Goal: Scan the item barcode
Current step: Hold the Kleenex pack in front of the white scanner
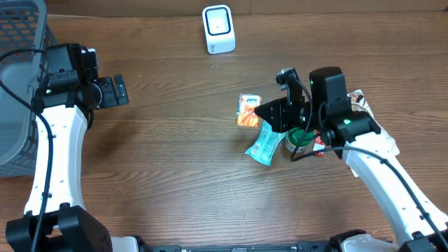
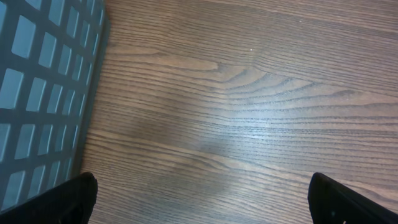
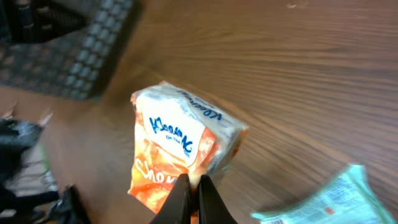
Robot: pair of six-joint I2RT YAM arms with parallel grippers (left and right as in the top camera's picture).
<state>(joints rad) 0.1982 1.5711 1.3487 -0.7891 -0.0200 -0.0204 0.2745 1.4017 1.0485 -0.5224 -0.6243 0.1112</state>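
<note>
The right hand [image 3: 193, 194] is pinched tight on the bottom edge of the orange tissue pack [image 3: 180, 146]. The pack is near the middle of the worktop [image 1: 175, 175]. It looks lifted a little, but I cannot be sure. The white scanner [image 1: 218, 29] stands well apart, at about 11 o'clock from the pack. A blue-green bag [image 1: 264, 144] lies at 5 o'clock, just beside it. The left hand [image 1: 115, 91] is wide apart and holds nothing. It is over at 9 o'clock, near the grey basket [image 1: 14, 84].

What could go wrong? The right hand grips only a thin bit of the pack, so the pack may slip out or flop over on the way. I cannot see the barcode, so it may face away from the scanner and not get read. The arm could also bump the blue-green bag.
</note>
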